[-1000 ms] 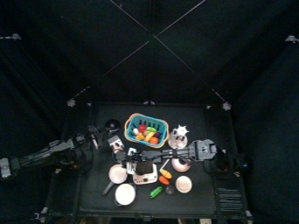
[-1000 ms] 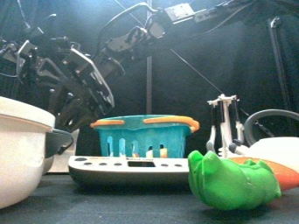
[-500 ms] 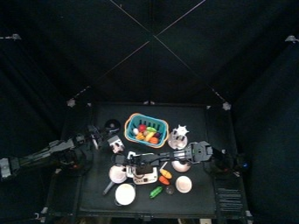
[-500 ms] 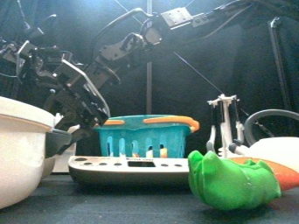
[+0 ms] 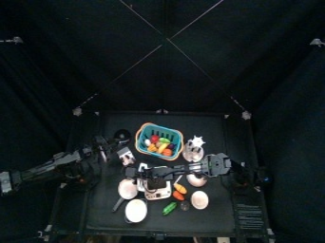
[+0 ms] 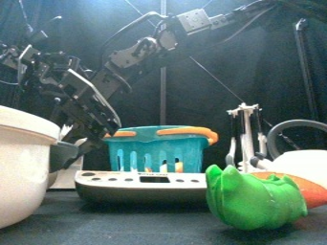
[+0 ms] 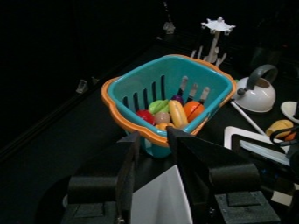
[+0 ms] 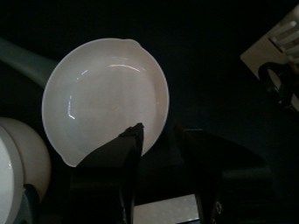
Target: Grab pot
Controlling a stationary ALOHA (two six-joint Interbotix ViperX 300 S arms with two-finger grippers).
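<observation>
The pot (image 8: pixel 105 96) is a pale, white-lined saucepan with a grey handle. In the top view the pot (image 5: pixel 127 188) lies at the table's front left. In the front view only a grey part of the pot (image 6: pixel 65 155) shows behind a big white bowl. My right gripper (image 8: pixel 162 136) is open and straddles the pot's rim, one jaw over the inside and one outside. It reaches across from the right (image 5: pixel 143 180) and hangs just above the pot (image 6: pixel 87 132). My left gripper (image 7: pixel 163 162) rests near the basket, open, with a white surface showing between its jaws.
A teal basket (image 5: pixel 158 141) of toy food stands behind the pot, with a white star-topped stand (image 5: pixel 196 142) to its right. White bowls (image 5: pixel 136 211), a kettle (image 5: pixel 197 177), a scale (image 6: pixel 141 187) and a green toy (image 6: pixel 255 196) crowd the front.
My right arm has dipped slightly over the pot, its gripper still open. The left arm has stayed put.
</observation>
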